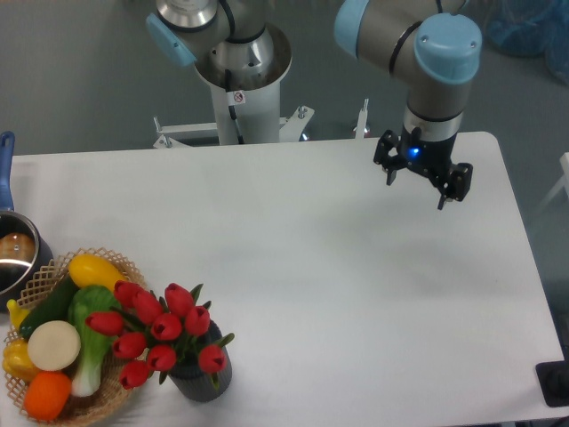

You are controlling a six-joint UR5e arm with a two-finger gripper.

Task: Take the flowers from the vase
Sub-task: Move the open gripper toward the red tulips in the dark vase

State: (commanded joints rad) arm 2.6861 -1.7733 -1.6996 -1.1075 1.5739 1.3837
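— Where are the flowers?
— In the vase, upright at the near left of the bench, right beside a wicker basket of vegetables.
— And the pincer?
— Far right, above the bench, well apart from them; its fingers are spread wide, holding nothing.

A white table fills most of the frame. At lower left sits a woven basket holding a yellow squash, a green-and-white leafy vegetable, a pale round item and an orange. A metal pot with a blue handle is cut off by the left edge.
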